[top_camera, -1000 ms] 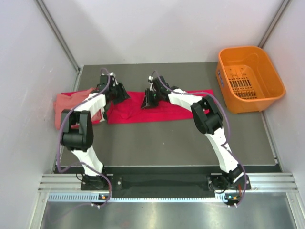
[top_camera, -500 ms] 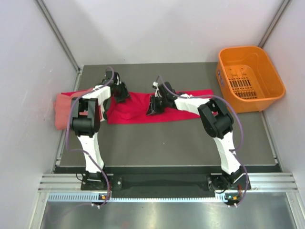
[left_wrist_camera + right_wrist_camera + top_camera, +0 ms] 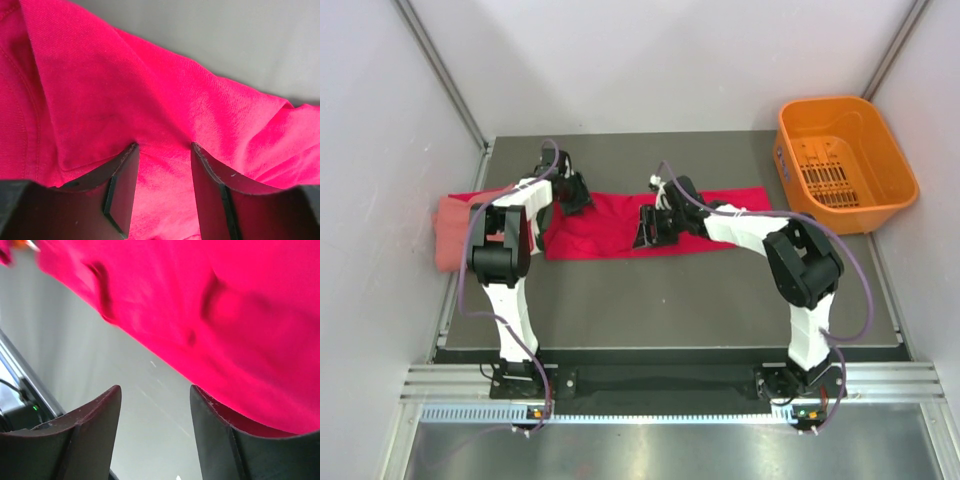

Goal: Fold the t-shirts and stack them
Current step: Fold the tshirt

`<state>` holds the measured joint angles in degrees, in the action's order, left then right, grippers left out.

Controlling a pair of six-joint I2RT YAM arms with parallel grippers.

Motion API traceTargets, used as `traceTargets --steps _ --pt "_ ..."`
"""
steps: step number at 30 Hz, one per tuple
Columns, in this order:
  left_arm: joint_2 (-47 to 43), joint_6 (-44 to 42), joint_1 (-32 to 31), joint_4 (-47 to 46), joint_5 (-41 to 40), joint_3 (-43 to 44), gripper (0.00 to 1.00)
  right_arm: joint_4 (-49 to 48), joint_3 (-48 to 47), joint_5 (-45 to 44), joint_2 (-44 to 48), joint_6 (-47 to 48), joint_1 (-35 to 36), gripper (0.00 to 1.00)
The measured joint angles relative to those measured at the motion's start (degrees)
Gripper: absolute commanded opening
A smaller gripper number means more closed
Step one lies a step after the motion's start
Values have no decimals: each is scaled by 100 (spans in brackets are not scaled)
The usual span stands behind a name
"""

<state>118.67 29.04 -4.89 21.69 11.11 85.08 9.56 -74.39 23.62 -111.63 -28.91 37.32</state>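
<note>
A crimson red t-shirt (image 3: 610, 225) lies as a long strip across the middle of the dark table. A salmon pink t-shirt (image 3: 458, 228) sits bunched at the table's left edge, beside the red one's end. My left gripper (image 3: 576, 194) rests on the red shirt's far left part. In the left wrist view its jaws stand open (image 3: 164, 147), tips pressed onto the red cloth (image 3: 150, 90). My right gripper (image 3: 650, 228) hovers at the red shirt's near edge, open (image 3: 155, 388), with only grey table between its fingers and red cloth (image 3: 240, 315) just beyond.
An orange plastic basket (image 3: 845, 165) stands at the back right corner of the table. White walls close in on the left, right and back. The table's grey surface (image 3: 660, 300) stretches from the shirts toward the arm bases.
My right gripper has opened and let go of the red shirt, shifting toward its near edge. The left gripper has come down and shifted slightly sideways over the last second.
</note>
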Motion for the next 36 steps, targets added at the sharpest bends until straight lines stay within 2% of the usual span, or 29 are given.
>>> traceTargets --steps 8,15,20,36 --pt "-46 2 2 -37 0 -72 52 -118 -1495 -146 -706 -181 234 56" --pt "-46 22 26 -26 31 -72 51 -153 -2549 -177 -1895 -476 540 63" --pt "-44 22 48 -20 76 -68 51 -254 -2771 20 -2304 -680 619 61" --pt "22 22 105 46 170 13 51 -1060 -2496 852 -2317 -754 1019 59"
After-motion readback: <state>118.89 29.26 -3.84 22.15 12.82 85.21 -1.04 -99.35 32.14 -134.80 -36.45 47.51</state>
